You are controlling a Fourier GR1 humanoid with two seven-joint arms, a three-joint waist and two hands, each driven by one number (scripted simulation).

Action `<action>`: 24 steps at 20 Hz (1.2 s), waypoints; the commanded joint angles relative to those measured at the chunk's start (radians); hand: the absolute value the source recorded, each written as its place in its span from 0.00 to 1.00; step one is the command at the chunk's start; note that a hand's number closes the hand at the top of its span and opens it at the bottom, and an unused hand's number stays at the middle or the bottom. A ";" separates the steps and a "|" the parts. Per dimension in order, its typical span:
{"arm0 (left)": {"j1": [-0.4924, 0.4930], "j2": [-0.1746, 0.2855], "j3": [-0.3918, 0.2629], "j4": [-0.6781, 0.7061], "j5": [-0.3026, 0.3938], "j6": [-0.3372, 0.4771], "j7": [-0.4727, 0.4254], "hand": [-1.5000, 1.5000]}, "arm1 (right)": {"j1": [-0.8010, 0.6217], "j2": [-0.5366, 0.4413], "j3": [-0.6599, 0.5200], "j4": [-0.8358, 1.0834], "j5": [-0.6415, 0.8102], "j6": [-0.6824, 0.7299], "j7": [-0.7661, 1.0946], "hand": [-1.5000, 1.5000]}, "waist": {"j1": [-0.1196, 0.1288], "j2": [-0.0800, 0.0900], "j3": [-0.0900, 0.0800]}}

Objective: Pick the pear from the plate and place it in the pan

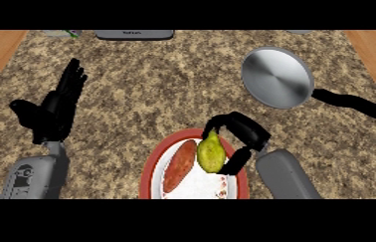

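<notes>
The right hand point(246, 129) curls around the yellow-green pear point(211, 154), which is over the red-rimmed plate point(150, 166) at the near edge, beside a long reddish sweet potato point(180, 166). Wide speckled stone counter point(161, 86) lies free toward the round metallic pan point(277, 77) at far right. The left hand point(57, 109) rests at the left with fingers straight.

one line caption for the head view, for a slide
Right hand curled round the pear at the red-rimmed plate, pan at upper right, left hand open at the left.
</notes>
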 commanded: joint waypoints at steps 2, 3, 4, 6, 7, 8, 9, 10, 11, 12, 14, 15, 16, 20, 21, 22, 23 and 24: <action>-0.015 -0.005 0.012 -0.001 0.006 0.005 0.010 0.50 | -0.041 0.034 -0.021 0.103 0.050 -0.057 -0.064 1.00 | 0.001 0.002 0.000; 0.036 -0.014 -0.015 -0.040 -0.014 0.001 -0.001 0.50 | -0.066 0.050 -0.030 0.091 0.053 -0.062 -0.022 1.00 | 0.002 0.001 0.000; -0.029 -0.008 -0.002 0.025 -0.020 0.013 -0.004 0.50 | 0.004 0.008 -0.032 0.064 0.051 -0.067 -0.079 1.00 | -0.001 0.001 0.000; 0.050 -0.024 -0.017 -0.020 -0.008 -0.002 -0.026 0.50 | -0.053 0.055 0.065 0.016 0.088 -0.135 0.289 1.00 | 0.011 -0.003 -0.001; -0.005 -0.013 -0.004 0.032 -0.012 0.001 -0.040 0.50 | -0.102 0.055 0.098 0.026 0.114 -0.165 0.415 1.00 | 0.015 -0.001 -0.004; -0.013 0.000 0.001 0.017 0.000 -0.013 -0.016 0.50 | -0.109 0.055 0.105 0.053 0.155 -0.185 0.501 1.00 | 0.027 -0.003 -0.005; -0.017 -0.009 -0.010 0.006 -0.011 0.000 -0.003 0.50 | -0.140 0.055 0.100 0.067 0.201 -0.163 0.591 1.00 | 0.028 -0.009 -0.007; -0.026 0.004 -0.001 0.017 -0.006 -0.009 -0.002 0.50 | -0.149 0.055 0.115 0.090 0.249 -0.158 0.666 1.00 | 0.027 -0.007 -0.010; -0.007 -0.002 -0.009 0.019 -0.014 -0.006 -0.011 0.50 | -0.170 0.055 0.127 0.057 0.241 -0.187 0.749 1.00 | 0.031 -0.012 -0.008; -0.021 -0.018 -0.022 0.019 -0.019 0.003 -0.007 0.50 | -0.175 0.056 0.159 0.036 0.249 -0.209 0.823 1.00 | 0.023 -0.013 -0.006; -0.019 0.014 -0.004 0.023 -0.004 -0.023 0.008 0.50 | -0.264 0.056 0.170 -0.027 0.291 -0.273 0.959 1.00 | 0.029 -0.017 -0.004; -0.040 -0.005 -0.010 0.028 -0.009 -0.005 0.009 0.50 | -0.278 0.056 0.224 -0.046 0.332 -0.330 1.005 1.00 | 0.027 -0.015 -0.004; -0.021 -0.020 -0.028 0.024 -0.018 -0.004 0.002 0.50 | -0.322 0.056 0.249 -0.076 0.337 -0.349 1.067 1.00 | 0.037 -0.015 -0.003; -0.036 0.004 -0.002 0.052 -0.015 -0.011 -0.033 0.50 | -0.405 0.056 0.360 -0.181 0.341 -0.439 1.325 1.00 | 0.032 -0.006 -0.002; -0.011 -0.014 -0.018 0.020 -0.008 -0.011 -0.003 0.50 | -0.411 0.056 0.418 -0.183 0.371 -0.479 1.378 1.00 | 0.039 -0.007 -0.001; -0.006 -0.024 -0.026 0.012 -0.033 0.018 -0.005 0.50 | -0.451 0.056 0.408 -0.210 0.362 -0.459 1.444 1.00 | 0.031 -0.007 -0.001; -0.035 -0.005 -0.014 0.005 -0.010 -0.007 0.021 0.50 | -0.466 0.056 0.414 -0.220 0.364 -0.471 1.488 1.00 | 0.023 -0.005 0.000; -0.017 -0.003 -0.007 -0.022 -0.008 0.003 0.031 0.50 | -0.471 0.056 0.415 -0.247 0.424 -0.444 1.519 1.00 | 0.014 -0.007 0.000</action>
